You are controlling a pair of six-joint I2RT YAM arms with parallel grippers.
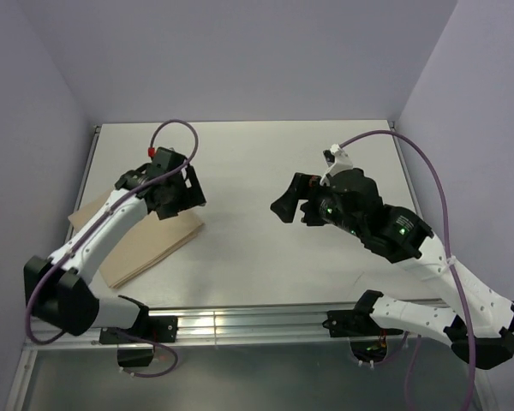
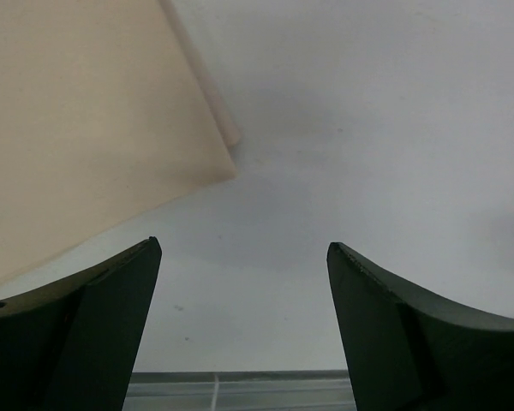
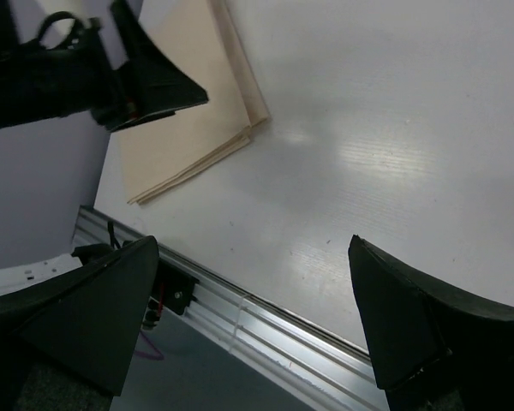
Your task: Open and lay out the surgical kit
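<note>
Item one: wrap (image 1: 154, 244), tan and paper-like, folded flat. It lies at the lower left of the top view on the table (image 1: 265, 154), one corner pointing toward the middle. From the right wrist I see it at upper left (image 3: 197, 111), with several stacked layers showing along its edges. In the left wrist view it fills the upper left (image 2: 86, 128), its corner ending above the gap between the fingers.

Item two: left gripper (image 1: 182, 190), over the wrap's far corner in the top view. Its jaws are spread wide. Its own camera (image 2: 244, 248) shows dark fingers (image 2: 103, 334) framing bare table, with nothing between them. It does not touch the wrap. It also appears at the upper left of the right wrist view (image 3: 111, 77), above the wrap.

Item three: right gripper (image 1: 291, 197), right of centre in the top view, well apart from the wrap. Its jaws are spread wide and hold nothing (image 3: 253, 248).

In the way: the left arm (image 1: 103, 231) crosses the wrap's left part in the top view and hides it.

Around: a purple cable (image 1: 176, 128) loops over the left wrist. An aluminium rail (image 1: 240, 325) runs along the table's near edge.

Surface: pale grey-white, with soft glare in the right wrist view.

Room: plain lavender walls (image 1: 240, 51) at the back and both sides.
</note>
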